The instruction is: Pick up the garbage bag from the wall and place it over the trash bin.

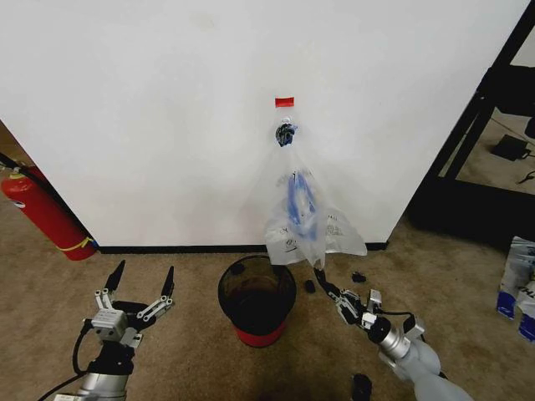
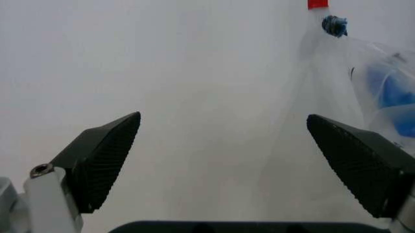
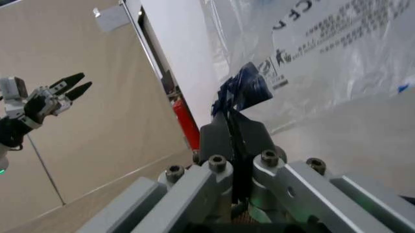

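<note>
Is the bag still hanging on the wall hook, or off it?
On the hook. The bag hangs from the hook under the red tape, while the right gripper pinches dark blue plastic at its bottom end.

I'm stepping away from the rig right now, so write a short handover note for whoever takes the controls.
Right gripper: shut on crumpled dark blue plastic at the lower end of the thin translucent white plastic garbage bag.
Left gripper: open, idle above the carpet, left of the bin.
Bag hangs from the black hook on the plain white wall, under the red tape strip.
Small round dark trash bin stands on the carpet just below it.
Done: grip at the bag's lower end.
Left: unhook it and fit it over the bin.
</note>
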Available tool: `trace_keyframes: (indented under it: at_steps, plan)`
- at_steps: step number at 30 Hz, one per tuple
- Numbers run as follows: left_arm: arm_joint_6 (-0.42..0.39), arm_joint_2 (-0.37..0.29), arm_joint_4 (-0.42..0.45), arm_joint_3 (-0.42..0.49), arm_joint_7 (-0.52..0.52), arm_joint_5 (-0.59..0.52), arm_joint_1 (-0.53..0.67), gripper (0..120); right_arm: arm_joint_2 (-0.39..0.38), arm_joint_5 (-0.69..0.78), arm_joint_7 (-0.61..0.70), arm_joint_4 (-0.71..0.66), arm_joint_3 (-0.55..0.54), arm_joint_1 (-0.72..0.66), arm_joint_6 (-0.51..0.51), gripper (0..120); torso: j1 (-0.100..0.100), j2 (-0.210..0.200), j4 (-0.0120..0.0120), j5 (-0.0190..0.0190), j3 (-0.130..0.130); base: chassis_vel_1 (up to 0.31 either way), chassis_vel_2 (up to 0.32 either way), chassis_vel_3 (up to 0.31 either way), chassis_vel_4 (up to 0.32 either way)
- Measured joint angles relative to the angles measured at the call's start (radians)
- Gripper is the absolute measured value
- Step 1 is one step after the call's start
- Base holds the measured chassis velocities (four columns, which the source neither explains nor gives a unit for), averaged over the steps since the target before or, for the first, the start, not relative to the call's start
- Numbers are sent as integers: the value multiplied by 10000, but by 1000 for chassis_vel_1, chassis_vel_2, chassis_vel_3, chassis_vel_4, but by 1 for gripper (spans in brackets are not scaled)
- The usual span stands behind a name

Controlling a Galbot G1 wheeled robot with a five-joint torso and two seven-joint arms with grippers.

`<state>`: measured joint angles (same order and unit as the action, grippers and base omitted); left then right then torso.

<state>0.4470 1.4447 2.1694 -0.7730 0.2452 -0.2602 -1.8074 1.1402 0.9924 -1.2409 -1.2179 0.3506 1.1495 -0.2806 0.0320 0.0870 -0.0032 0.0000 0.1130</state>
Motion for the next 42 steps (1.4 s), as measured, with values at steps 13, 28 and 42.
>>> trace_keyframes:
  at_steps: [13, 28, 42]
  plan:
    - [-624, -179, -9, 295, -388, 29, 500, 100, 631, 338, 4211, -321, -1514, -1346, -2418, 0, 0, 0, 4, 0, 1, 0, 0, 0, 0]
    - [-1158, -3486, -815, 1361, -195, -520, 2852, 100, 790, -394, 4914, -196, -2451, -2140, -2563, 0, 0, -1, -6, -3, 1, 0, 0, 0, 0]
    - [-2847, -6548, -1360, 5999, -2390, -2512, 6541, 100, 1129, -720, 4833, -89, -2098, -2062, -2548, 0, -1, -1, 8, 1, 0, 0, 0, 0, 0]
